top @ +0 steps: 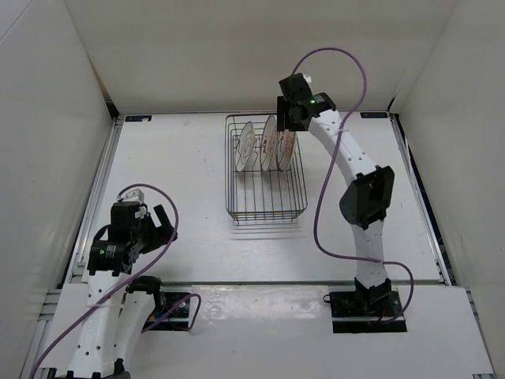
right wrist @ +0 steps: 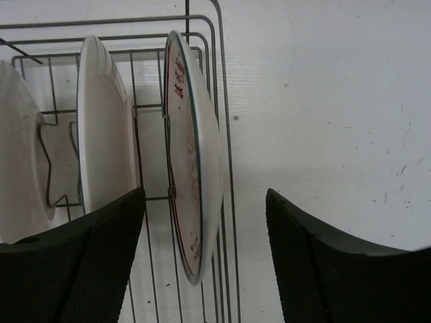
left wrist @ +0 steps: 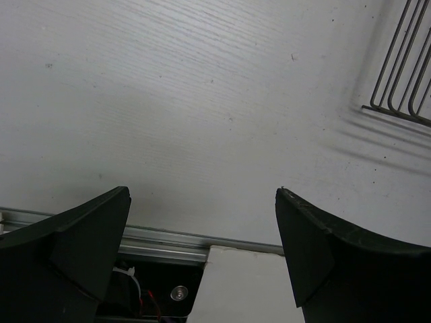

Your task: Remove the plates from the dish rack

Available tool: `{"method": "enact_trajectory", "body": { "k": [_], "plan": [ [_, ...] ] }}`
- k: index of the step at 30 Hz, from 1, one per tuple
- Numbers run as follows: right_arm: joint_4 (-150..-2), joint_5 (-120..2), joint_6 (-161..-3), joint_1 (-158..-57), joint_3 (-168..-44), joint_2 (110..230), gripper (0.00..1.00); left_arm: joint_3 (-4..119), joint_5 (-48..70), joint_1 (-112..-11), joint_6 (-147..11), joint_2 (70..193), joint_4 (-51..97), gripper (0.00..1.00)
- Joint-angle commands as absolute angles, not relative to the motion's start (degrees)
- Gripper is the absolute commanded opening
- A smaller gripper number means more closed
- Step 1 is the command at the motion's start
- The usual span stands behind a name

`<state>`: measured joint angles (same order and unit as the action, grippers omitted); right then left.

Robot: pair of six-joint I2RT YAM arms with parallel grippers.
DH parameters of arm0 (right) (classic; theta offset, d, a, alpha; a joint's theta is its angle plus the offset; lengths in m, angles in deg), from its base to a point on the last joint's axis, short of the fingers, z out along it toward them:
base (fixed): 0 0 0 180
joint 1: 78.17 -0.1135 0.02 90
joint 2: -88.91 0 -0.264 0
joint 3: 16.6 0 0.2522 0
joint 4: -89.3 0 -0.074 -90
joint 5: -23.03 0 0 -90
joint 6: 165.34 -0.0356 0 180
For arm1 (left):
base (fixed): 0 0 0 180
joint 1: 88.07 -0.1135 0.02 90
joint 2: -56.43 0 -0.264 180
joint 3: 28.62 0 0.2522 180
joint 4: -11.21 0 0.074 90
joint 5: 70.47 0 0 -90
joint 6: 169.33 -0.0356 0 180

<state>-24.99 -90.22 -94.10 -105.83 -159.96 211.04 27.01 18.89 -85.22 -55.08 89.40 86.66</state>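
Three plates (top: 268, 142) stand on edge in the dish rack (top: 264, 215) at the far side, the rightmost plate (right wrist: 195, 155) edge-on between the parted, untouching jaws of the right gripper (right wrist: 203, 202), while the left gripper (left wrist: 202, 195) hangs wide open, near left, well apart.

No text was legible. Red marks (right wrist: 180, 84) near twelve o'clock on the edge-on round white plate (right wrist: 202, 175) were too foreshortened to read.

Black two-finger left gripper (left wrist: 202, 195) spread wide over scuffed white tabletop (left wrist: 168, 87); beyond it, rightward, corner of dark wire dish rack (left wrist: 397, 114); beneath it, silver edge rail (left wrist: 161, 237).
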Motion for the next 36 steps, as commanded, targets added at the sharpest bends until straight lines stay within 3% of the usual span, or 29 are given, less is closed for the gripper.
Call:
{"method": "enact_trajectory", "body": {
  "k": [1, 11, 12, 19, 28, 36],
  "plan": [
    [-25.4, -94.0, -93.9, -106.8, -160.6, 213.2, 0.73, 26.1, 17.9, -84.4, -54.3, 88.3, 86.7, 0.99],
    [-25.5, -95.6, -94.5, -107.9, -161.3, 216.1, 0.40, 25.0, 16.7, -82.7, -53.3, 89.2, 86.5, 0.99],
    [-25.3, -96.2, -94.6, -108.3, -161.2, 216.1, 0.32, 24.9, 16.4, -82.8, -53.2, 89.1, 86.3, 0.99],
    [-25.1, -100.6, -95.9, -108.9, -161.9, 215.2, 0.01, 24.3, 16.0, -82.2, -52.8, 89.3, 86.1, 0.99],
    [-26.8, -106.8, -93.7, -110.2, -164.1, 210.7, 0.00, 23.7, 15.5, -82.0, -52.3, 89.4, 85.5, 0.99],
    [-33.8, -116.1, -86.9, -109.4, -159.8, 196.0, 0.00, 22.7, 15.1, -82.0, -51.6, 89.0, 85.0, 0.99]
  ]
}}
